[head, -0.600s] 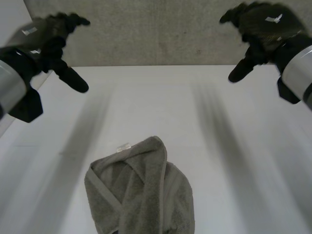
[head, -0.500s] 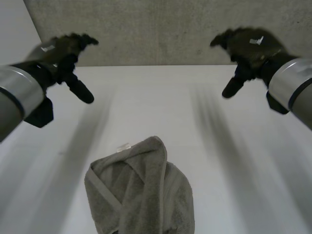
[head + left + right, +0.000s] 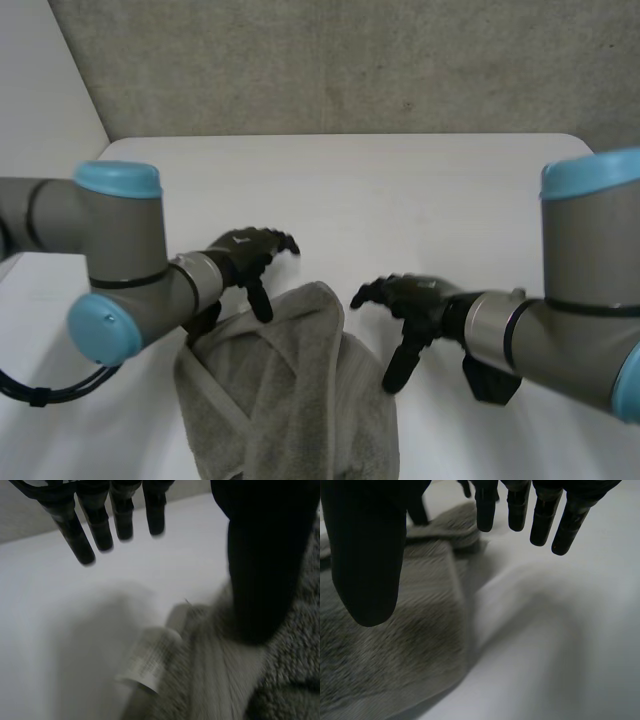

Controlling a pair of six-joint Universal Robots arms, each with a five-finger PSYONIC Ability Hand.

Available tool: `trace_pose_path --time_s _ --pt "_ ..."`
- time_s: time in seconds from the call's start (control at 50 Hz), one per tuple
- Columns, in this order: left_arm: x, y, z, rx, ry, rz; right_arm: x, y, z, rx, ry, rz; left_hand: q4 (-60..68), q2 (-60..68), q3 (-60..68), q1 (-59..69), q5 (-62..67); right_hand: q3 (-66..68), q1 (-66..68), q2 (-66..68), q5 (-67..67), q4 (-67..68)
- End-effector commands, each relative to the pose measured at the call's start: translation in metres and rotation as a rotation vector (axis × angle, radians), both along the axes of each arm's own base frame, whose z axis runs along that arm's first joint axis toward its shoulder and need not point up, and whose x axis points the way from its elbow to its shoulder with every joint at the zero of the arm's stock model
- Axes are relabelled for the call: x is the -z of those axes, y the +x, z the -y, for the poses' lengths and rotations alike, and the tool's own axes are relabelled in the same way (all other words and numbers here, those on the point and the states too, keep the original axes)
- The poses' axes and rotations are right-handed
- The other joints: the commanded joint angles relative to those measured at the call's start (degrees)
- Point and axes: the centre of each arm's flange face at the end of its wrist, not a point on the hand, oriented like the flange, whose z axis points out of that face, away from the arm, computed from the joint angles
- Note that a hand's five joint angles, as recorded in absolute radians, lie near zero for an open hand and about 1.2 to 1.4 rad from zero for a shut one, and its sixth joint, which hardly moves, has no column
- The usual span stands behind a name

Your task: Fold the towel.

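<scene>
A grey towel (image 3: 290, 400) lies crumpled in a heap at the near middle of the white table (image 3: 350, 190). My left hand (image 3: 248, 258) hovers over its far left corner, fingers straight and spread, thumb pointing down at the cloth. In the left wrist view the towel (image 3: 280, 680) and its white label (image 3: 146, 661) lie just under that hand's thumb (image 3: 260, 570). My right hand (image 3: 405, 300) is open at the heap's right edge, thumb down beside the cloth. The right wrist view has the towel (image 3: 395, 645) under the thumb (image 3: 367, 555), the fingers (image 3: 540, 515) over bare table.
A grey wall (image 3: 330, 60) runs along the table's far edge. The table's left edge (image 3: 90, 165) slants toward a pale floor or wall. Bare table surface lies beyond and to the right of the towel.
Both hands have come down from high at the far corners to the towel, the left to its far left corner, the right to its right edge. The towel has not moved.
</scene>
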Motion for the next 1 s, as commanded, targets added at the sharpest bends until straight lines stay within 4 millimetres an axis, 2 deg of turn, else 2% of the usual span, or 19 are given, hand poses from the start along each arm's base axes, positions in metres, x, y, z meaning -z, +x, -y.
trace_pose_path --time_s 0.02,0.04,0.14,0.28,0.32,0.36,0.4,0.46,0.5,0.56,0.6,0.68,0.72,0.74,0.78,0.82,0.84,0.88,1.0 --pt "0.014 -0.013 -0.005 0.081 -0.043 0.088 0.031 0.01 -0.015 -0.056 0.05 -0.015 34.6 34.7 34.7 34.3 34.6 18.9 18.7 17.9 17.9 17.6" --pt "0.011 -0.014 -0.005 0.084 -0.058 0.094 0.031 0.01 -0.015 -0.056 0.05 -0.015 46.9 47.0 47.0 46.6 46.9 19.1 18.9 18.0 18.1 17.8" --pt "-0.008 -0.019 -0.004 0.086 -0.12 0.081 0.02 0.024 0.002 -0.051 -0.048 0.057 63.8 63.9 63.9 63.5 63.8 67.7 67.5 66.6 66.7 66.4" --pt "-0.034 -0.028 0.001 0.083 -0.206 0.046 -0.001 0.038 0.026 -0.052 -0.156 0.111 63.9 63.9 63.9 63.6 63.8 67.8 67.6 66.7 66.8 66.5" --pt "-0.061 -0.03 0.013 0.044 -0.301 0.012 -0.014 0.041 0.037 -0.047 -0.208 0.138 63.9 63.9 63.9 63.6 63.8 67.8 67.6 66.7 66.8 66.5" --pt "-0.081 -0.03 0.025 -0.003 -0.374 -0.017 -0.031 0.046 0.048 -0.04 -0.286 0.163 63.9 63.9 63.9 63.6 63.8 67.8 67.6 66.7 66.8 66.5" --pt "-0.119 -0.028 0.046 -0.116 -0.536 -0.082 -0.087 0.053 0.08 0.022 -0.595 0.228 63.9 63.9 63.9 63.6 63.8 67.8 67.6 66.7 66.8 66.5" --pt "-0.137 -0.027 0.054 -0.17 -0.616 -0.12 -0.114 0.049 0.094 0.083 -0.749 0.239 63.9 63.9 63.9 63.6 63.8 67.8 67.6 66.7 66.8 66.5" --pt "-0.186 -0.015 0.065 -0.294 -0.794 -0.219 -0.164 0.03 0.114 0.214 -1.05 0.225 63.9 63.9 63.9 63.6 63.8 67.8 67.6 66.7 66.8 66.5" --pt "-0.211 0.002 0.071 -0.374 -0.887 -0.274 -0.194 0.02 0.116 0.286 -1.238 0.197 63.9 63.9 63.9 63.6 63.8 67.8 67.6 66.7 66.8 66.5" --pt "-0.212 0.006 0.071 -0.383 -0.899 -0.281 -0.194 0.02 0.115 0.281 -1.265 0.175 63.9 63.9 63.9 63.6 63.8 67.8 67.6 66.7 66.8 66.5" --pt "-0.188 0.006 0.067 -0.361 -0.833 -0.247 -0.179 0.02 0.112 0.254 -1.22 0.136 63.9 63.9 63.9 63.6 63.8 67.8 67.6 66.7 66.8 66.5" --pt "-0.152 0.004 0.06 -0.323 -0.739 -0.19 -0.15 0.022 0.109 0.2 -1.126 0.078 63.9 63.9 63.9 63.6 63.8 67.8 67.6 66.7 66.8 66.5" --pt "-0.152 0.004 0.06 -0.323 -0.738 -0.19 -0.15 0.022 0.109 0.2 -1.125 0.078 63.9 63.9 63.9 63.6 63.8 67.8 67.6 66.7 66.8 66.5" --pt "-0.131 0.005 0.055 -0.306 -0.685 -0.155 -0.109 0.024 0.11 0.142 -0.993 0.009 63.9 63.9 63.9 63.6 63.8 67.8 67.6 66.7 66.8 66.5" --pt "-0.092 0.005 0.042 -0.272 -0.585 -0.086 -0.088 0.025 0.111 0.12 -0.932 -0.03 63.9 63.9 63.9 63.6 63.8 67.8 67.6 66.7 66.8 66.5" --pt "-0.092 0.005 0.042 -0.272 -0.585 -0.086 -0.088 0.025 0.111 0.12 -0.931 -0.03 63.9 63.9 63.9 63.6 63.8 67.8 67.6 66.7 66.8 66.5" --pt "-0.057 0.007 0.028 -0.249 -0.496 -0.024 -0.049 0.027 0.111 0.077 -0.819 -0.108 63.9 63.9 63.9 63.6 63.8 67.8 67.6 66.7 66.8 66.5" --pt "-0.004 0.021 0.004 -0.235 -0.344 0.083 0.004 0.016 0.107 0.01 -0.65 -0.251 63.9 63.9 63.9 63.6 63.8 67.8 67.6 66.7 66.8 66.5"
